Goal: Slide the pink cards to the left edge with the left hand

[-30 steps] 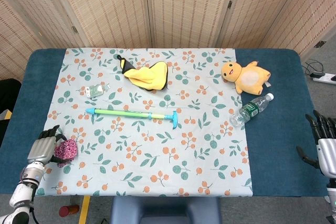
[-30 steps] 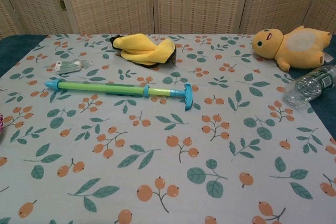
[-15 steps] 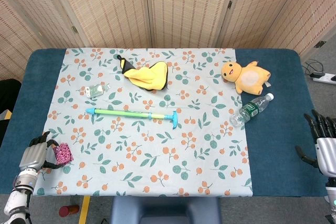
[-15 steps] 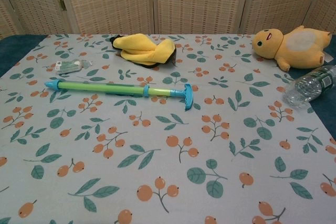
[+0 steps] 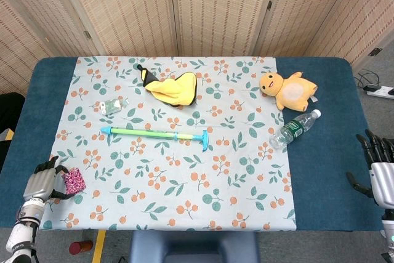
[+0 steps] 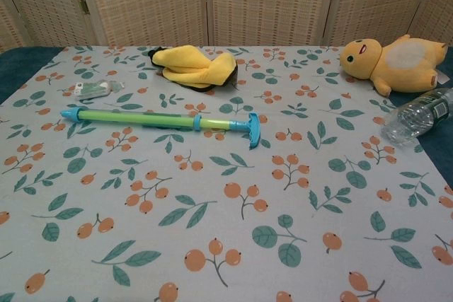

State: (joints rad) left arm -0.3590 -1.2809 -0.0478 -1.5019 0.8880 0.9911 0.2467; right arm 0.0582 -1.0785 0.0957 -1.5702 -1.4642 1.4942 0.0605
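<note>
Woven screen panels stand behind a blue table, and a cloth printed with leaves and orange berries covers the middle of the table; on the cloth, a long green and blue toy pump lies across the middle, a yellow cloth toy lies near the far edge, and a small clear packet lies behind the left end of the pump; a yellow stuffed animal lies at the far right, partly on the cloth and partly on the blue surface, and a plastic bottle lies on its side just below it; none of these things lies between the cards and the left edge, they are all well apart from the left hand.

The pink cards are at the near left, on the left border of the printed cloth, just beside the blue strip; they look like a small dark pink bundle with a speckled pattern, and details are too small to tell; the left hand rests beside them with its fingers curled around the bundle and touching it, so it seems to grasp the cards; the right hand is at the right edge of the table, with the fingers spread and nothing in it; the chest view shows neither hand and not the cards.
</note>
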